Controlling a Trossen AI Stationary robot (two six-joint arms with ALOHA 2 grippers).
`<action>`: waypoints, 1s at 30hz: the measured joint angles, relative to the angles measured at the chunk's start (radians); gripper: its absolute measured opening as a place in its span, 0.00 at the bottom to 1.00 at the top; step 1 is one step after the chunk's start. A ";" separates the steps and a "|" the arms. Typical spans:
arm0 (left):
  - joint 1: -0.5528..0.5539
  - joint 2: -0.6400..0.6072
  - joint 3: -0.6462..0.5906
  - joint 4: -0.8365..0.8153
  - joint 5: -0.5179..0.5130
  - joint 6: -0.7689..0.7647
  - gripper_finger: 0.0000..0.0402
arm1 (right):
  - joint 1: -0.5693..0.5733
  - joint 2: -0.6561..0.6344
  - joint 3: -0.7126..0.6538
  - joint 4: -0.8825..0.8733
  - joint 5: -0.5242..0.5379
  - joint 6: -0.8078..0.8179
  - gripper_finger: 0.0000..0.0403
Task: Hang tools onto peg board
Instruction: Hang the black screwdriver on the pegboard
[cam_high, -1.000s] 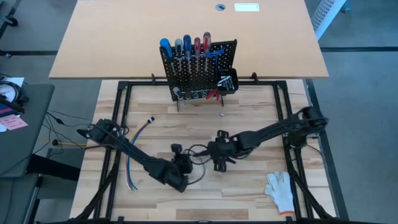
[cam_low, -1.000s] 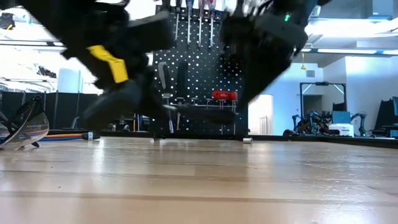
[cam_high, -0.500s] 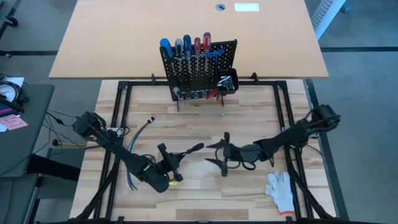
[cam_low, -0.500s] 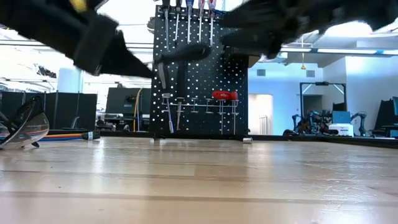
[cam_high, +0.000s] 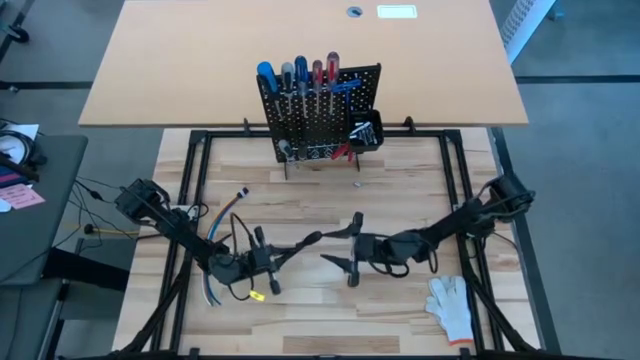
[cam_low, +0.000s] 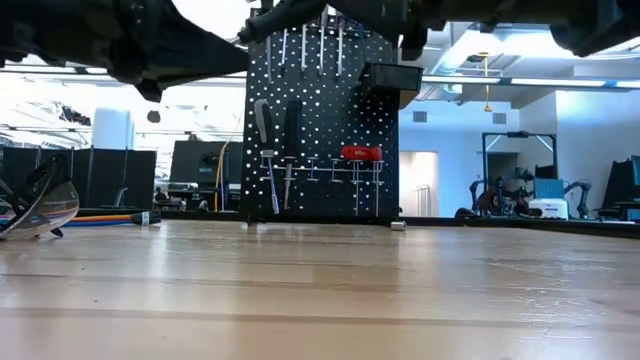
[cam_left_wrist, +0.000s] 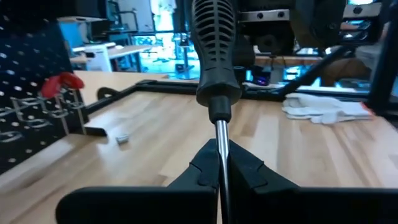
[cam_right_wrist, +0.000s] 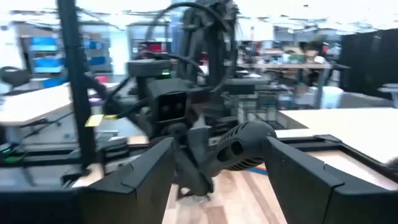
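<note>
My left gripper (cam_left_wrist: 222, 177) pinches a black screwdriver (cam_left_wrist: 214, 56) by its shaft, handle toward my partly open right gripper (cam_right_wrist: 217, 163).

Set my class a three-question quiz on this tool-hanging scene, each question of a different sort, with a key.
1. Which arm's hand grips the screwdriver by its shaft? A. left B. right C. neither
2. True or false: the right hand is shut.
3. Fill in: the white glove lies on the table beside the ___ arm.

Key
1. A: the left hand is shut on the shaft.
2. False: its fingers stand open on either side of the black handle.
3. right
</note>
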 joint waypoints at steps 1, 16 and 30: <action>0.000 0.000 0.004 0.002 -0.007 0.013 0.00 | -0.005 0.000 0.008 -0.013 0.014 0.009 0.62; -0.005 0.000 0.027 0.000 0.027 0.064 0.00 | -0.045 -0.011 0.015 -0.091 -0.028 0.072 0.62; 0.006 0.000 0.053 -0.012 0.074 0.069 0.00 | -0.070 0.001 0.189 -0.276 -0.160 0.058 0.60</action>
